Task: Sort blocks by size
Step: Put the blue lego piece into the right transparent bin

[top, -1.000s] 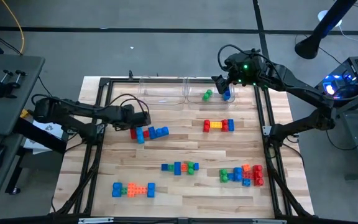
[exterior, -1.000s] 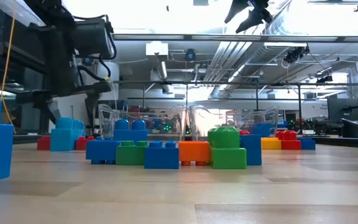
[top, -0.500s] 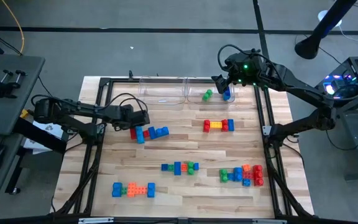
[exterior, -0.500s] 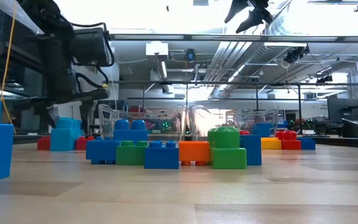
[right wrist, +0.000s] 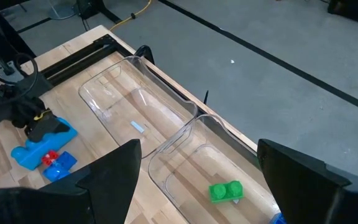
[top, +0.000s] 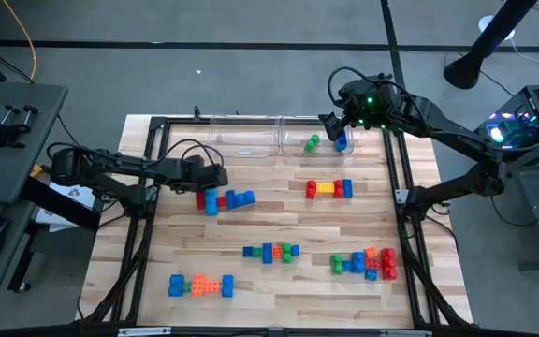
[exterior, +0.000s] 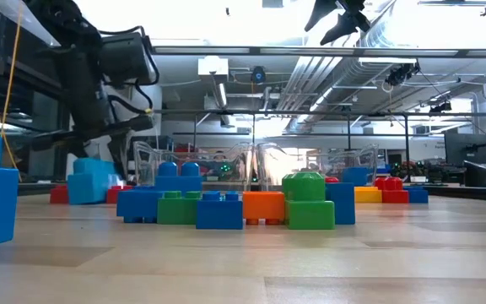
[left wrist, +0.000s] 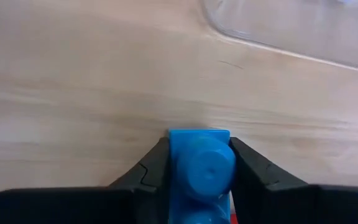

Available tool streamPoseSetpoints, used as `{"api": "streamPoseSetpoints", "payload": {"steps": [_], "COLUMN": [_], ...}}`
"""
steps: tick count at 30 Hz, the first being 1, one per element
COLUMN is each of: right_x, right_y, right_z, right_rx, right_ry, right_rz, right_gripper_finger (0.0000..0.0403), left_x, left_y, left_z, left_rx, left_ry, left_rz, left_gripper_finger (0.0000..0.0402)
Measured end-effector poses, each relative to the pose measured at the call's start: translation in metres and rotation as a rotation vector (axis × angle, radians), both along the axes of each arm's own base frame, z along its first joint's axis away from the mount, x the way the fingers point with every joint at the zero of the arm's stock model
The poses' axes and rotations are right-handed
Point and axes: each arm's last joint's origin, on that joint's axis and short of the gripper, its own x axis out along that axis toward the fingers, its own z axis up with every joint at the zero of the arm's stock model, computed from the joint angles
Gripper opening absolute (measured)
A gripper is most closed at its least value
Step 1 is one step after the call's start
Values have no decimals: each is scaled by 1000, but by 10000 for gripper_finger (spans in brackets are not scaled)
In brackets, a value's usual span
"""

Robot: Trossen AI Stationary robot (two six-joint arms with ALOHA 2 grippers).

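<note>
Wooden boards make up the desk, and loose blocks lie on it in little rows. From above, the left end effector sits low over a small group of blue and red blocks. The right end effector hangs above the clear bins, where a green block and a blue one lie just under it.

From desk height, the left arm reaches down to a light blue block. More blocks stand in a row off to its side.

The left wrist view shows the two dark fingers pressed on both sides of a blue block. It is clamped.

The right wrist view shows wide-apart fingers with nothing between them, and the green block in the bin ahead.

The red block touches the blue one. I think it could stick and come up too, or the grip could slip.
</note>
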Motion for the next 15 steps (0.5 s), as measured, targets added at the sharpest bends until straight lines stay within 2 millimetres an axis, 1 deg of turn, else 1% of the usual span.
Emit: {"api": "streamPoseSetpoints", "payload": {"steps": [2, 4, 7, 10, 13, 15], "right_x": [0, 0, 0, 0, 0, -1], "right_y": [0, 0, 0, 0, 0, 0], "right_z": [0, 0, 0, 0, 0, 1], "right_rx": [0, 0, 0, 0, 0, -4], "right_ry": [0, 0, 0, 0, -1, -6], "right_rz": [0, 0, 0, 0, 0, -4], "right_gripper_finger": [318, 318, 318, 318, 318, 318], "left_x": [0, 0, 0, -4, -3, 2], "left_y": [0, 0, 0, -2, -6, -9], "left_z": [2, 8, 30, 60, 98, 123], "left_rx": [-2, 1, 22, 53, 134, 213], "left_ry": [1, -5, -43, -79, -217, -333], "left_rz": [-15, -36, -75, -137, -239, -311], "left_gripper_finger": [92, 90, 88, 84, 81, 80]}}
